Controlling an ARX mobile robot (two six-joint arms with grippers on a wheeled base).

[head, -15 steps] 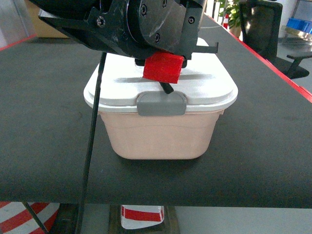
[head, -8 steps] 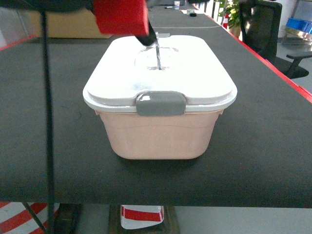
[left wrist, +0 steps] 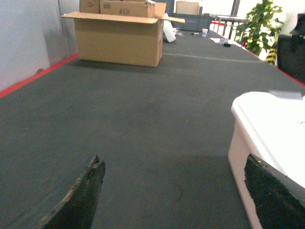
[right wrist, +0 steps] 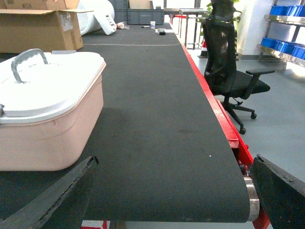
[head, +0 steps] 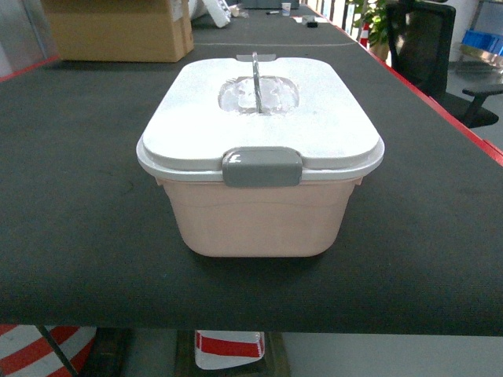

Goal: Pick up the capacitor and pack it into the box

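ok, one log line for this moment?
box: lid on, latch shut | left gripper: open, empty | right gripper: open, empty

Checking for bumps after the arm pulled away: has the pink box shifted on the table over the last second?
No. The box sits where it was against the table's near edge, lid shut.

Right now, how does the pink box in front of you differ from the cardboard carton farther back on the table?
The box is pale pink plastic with rounded corners; the cardboard carton is brown and square-edged. The box is shut under a white lid with a grey clip latch and a grey handle; the carton's flaps stand open. The box sits near the front edge, the carton far back. Both rest on the same dark table.
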